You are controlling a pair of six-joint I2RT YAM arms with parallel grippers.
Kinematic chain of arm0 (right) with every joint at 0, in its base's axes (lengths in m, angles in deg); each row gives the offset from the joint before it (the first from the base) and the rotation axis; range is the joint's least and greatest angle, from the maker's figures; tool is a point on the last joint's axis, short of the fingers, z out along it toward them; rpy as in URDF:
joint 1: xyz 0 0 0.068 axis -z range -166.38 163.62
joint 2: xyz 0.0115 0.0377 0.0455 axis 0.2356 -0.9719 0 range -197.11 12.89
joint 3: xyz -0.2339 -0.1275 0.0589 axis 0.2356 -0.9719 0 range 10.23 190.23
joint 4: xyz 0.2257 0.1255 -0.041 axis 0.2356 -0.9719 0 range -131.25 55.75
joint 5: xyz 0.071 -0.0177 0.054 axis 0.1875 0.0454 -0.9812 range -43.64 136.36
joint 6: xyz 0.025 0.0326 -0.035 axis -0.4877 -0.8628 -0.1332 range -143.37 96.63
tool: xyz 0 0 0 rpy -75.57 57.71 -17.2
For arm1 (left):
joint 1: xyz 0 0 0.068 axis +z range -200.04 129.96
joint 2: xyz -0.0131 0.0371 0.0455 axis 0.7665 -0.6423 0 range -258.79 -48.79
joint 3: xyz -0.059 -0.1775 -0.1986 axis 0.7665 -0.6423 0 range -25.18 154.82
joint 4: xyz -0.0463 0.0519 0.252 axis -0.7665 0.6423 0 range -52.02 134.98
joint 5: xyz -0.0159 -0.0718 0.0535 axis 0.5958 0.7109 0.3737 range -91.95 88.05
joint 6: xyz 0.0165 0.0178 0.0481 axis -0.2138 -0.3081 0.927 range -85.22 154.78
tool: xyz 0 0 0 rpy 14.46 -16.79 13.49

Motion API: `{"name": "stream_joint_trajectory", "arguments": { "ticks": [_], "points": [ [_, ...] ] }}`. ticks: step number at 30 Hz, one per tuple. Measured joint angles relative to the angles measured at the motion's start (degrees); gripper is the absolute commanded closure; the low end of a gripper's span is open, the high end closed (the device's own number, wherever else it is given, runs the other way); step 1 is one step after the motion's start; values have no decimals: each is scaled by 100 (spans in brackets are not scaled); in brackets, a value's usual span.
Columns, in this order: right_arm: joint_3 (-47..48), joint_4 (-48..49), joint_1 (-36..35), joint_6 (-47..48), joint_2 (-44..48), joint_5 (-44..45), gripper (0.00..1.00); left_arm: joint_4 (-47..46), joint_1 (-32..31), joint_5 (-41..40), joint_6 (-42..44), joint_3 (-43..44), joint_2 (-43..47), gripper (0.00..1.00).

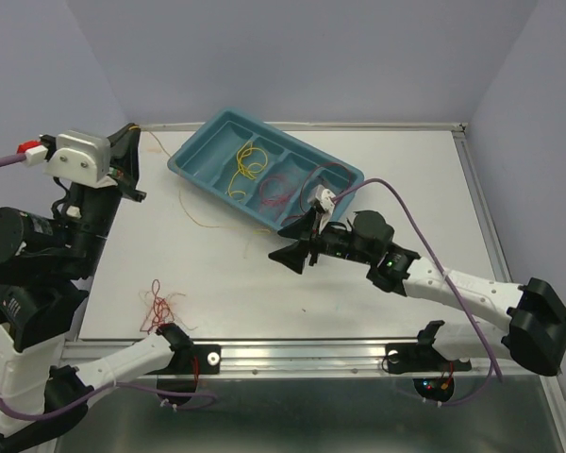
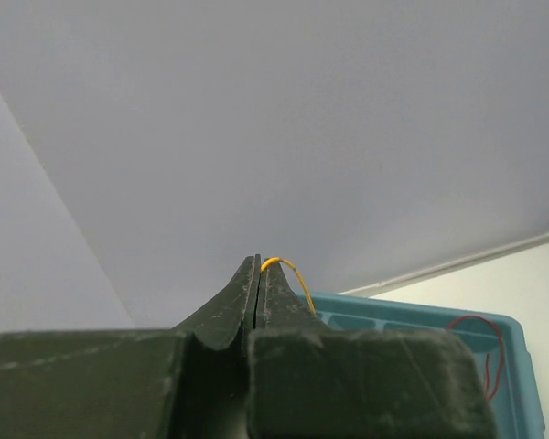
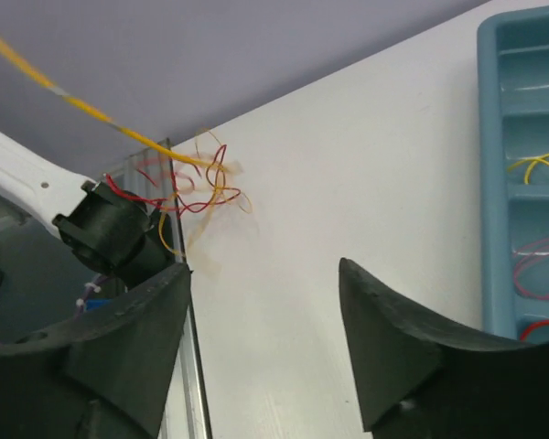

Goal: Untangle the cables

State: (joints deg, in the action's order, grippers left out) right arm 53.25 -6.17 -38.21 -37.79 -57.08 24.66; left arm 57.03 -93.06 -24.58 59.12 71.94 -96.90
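- Cables (image 1: 160, 307), overhead view: one red-and-orange tangle (image 1: 162, 304) lies on the desk (image 1: 264, 293) near the front left corner, well apart from the single teal tray (image 1: 181, 165) at the back.
- In the tray, yellow cables (image 1: 248, 162) sit in one compartment and red cables (image 1: 278, 189) in two beside it. By that showing a good share looks sorted, and the tangle is what is left.
- A thin orange strand (image 1: 184, 193) shows on the desk just left of the tray, below the raised left jaws. The right jaws hover well above the desk in front of the tray.
- Left wrist view: the left jaws are pressed together on the orange strand, which arches over their tip. A tray corner with one red loop shows lower right.
- Right wrist view: the right jaws stand apart with nothing between them. Beyond them the tangle sits at the desk's edge, and the orange strand slants up in front of it out of the picture.
- Count: two arms, one tray, one tangle. I cannot count the wires in the tangle.
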Motion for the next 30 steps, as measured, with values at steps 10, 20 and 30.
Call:
{"name": "stream_joint_trajectory", "arguments": {
  "ticks": [10,20,30],
  "points": [
    [-74,-79,7,-13,87,57,12,101,0,588,-87,-306,-140,100],
    [-227,-103,7,-17,404,715,9,-710,0,199,236,-1071,-334,100],
    [-651,-57,7,-57,1128,1860,9,-1556,332,-247,817,-1191,-1646,100]
  ]
}}
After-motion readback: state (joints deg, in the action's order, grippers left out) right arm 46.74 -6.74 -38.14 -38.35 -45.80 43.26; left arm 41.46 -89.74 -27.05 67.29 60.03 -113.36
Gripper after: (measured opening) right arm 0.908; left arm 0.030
